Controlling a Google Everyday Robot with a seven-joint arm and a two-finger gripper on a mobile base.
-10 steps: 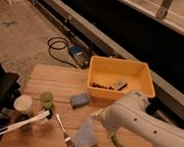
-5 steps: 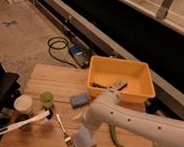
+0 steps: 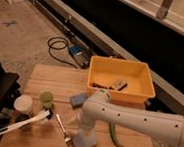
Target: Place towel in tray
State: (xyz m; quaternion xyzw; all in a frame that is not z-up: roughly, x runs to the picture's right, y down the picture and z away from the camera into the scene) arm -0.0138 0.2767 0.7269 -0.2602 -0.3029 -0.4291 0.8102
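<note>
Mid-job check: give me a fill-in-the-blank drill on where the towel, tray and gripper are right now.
The towel lies on the wooden ____, outside the tray.
The gripper is low over the ____, beside the fork.
The tray's colour is ____.
Missing words: table; towel; yellow.

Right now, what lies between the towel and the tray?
Camera view: the blue sponge near the tray and the robot arm, whose gripper hangs above the towel.
</note>
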